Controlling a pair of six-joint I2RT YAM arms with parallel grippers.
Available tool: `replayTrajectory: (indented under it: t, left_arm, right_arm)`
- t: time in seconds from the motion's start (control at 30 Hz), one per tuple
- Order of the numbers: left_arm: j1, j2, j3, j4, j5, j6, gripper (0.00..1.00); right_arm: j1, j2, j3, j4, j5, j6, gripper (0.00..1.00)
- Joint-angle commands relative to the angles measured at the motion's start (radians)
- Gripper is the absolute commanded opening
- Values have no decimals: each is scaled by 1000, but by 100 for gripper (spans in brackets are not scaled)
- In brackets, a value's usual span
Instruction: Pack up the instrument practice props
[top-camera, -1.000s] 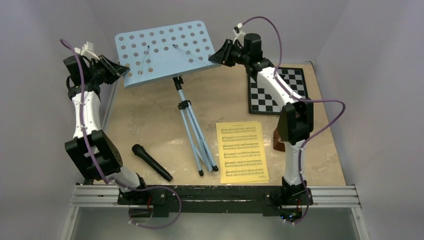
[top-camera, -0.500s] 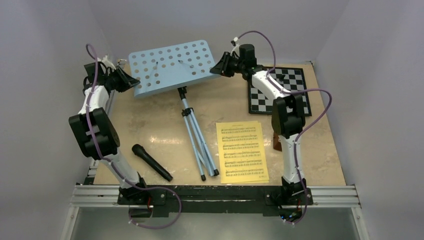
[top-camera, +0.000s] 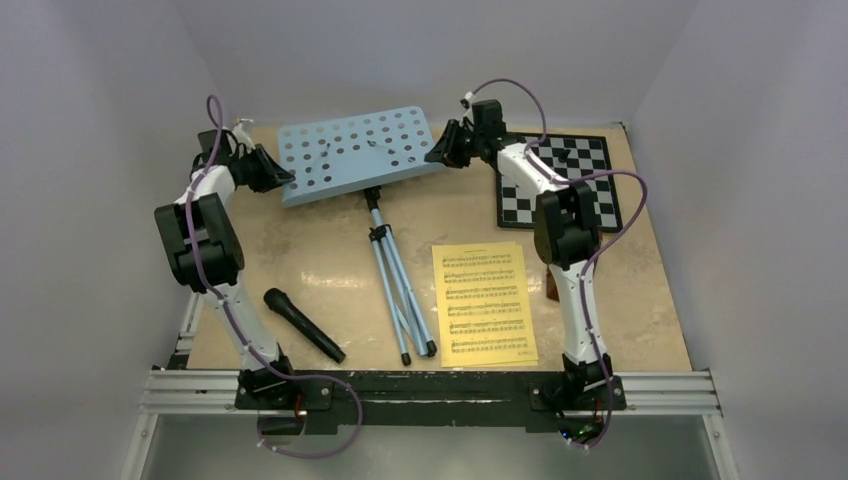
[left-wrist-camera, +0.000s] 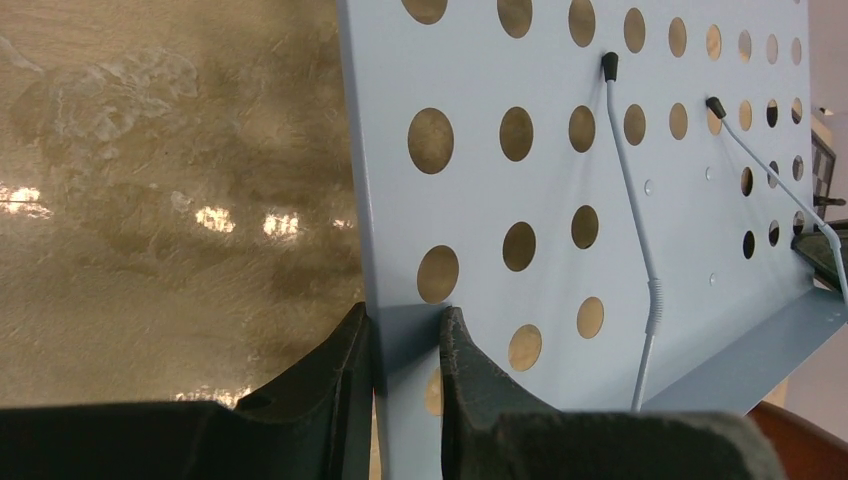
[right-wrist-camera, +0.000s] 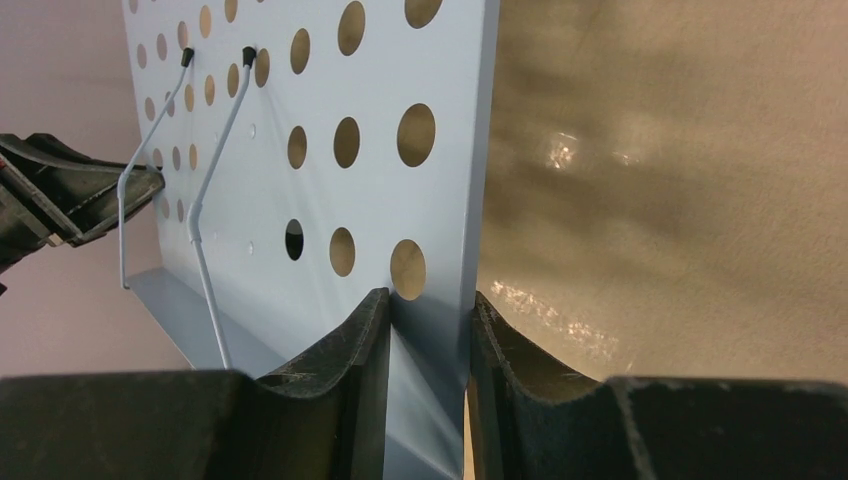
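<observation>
The light-blue music stand's perforated tray (top-camera: 350, 155) hangs low over the back of the table, held at both short edges. My left gripper (top-camera: 278, 176) is shut on its left edge (left-wrist-camera: 405, 330). My right gripper (top-camera: 438, 156) is shut on its right edge (right-wrist-camera: 428, 320). The stand's folded tripod legs (top-camera: 402, 295) reach toward the near edge. Yellow sheet-music pages (top-camera: 484, 303) lie flat at the front right. A small brown metronome (top-camera: 551, 286) shows only partly behind the right arm.
A black microphone (top-camera: 303, 324) lies at the front left. A black-and-white chessboard (top-camera: 585, 180) lies at the back right, under the right arm. Two wire page holders (left-wrist-camera: 640, 200) rest on the tray's face. Walls close in on three sides.
Both arms, still gripping the tray, have carried it down and toward the back of the table. The stand has tipped over further, its feet sliding slightly toward the near edge.
</observation>
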Motion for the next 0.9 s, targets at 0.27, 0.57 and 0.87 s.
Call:
replayTrajectory:
  t: [0.27, 0.57, 0.87]
  left_arm:
    - [-137, 11, 62, 42, -94, 166, 7]
    - [-127, 31, 113, -50, -74, 134, 58]
    - [-83, -84, 102, -96, -177, 43, 77]
  right_arm:
    - [111, -46, 18, 11, -39, -22, 16]
    - [90, -80, 47, 4, 12, -42, 77]
    - [35, -190, 14, -29, 63, -121, 99]
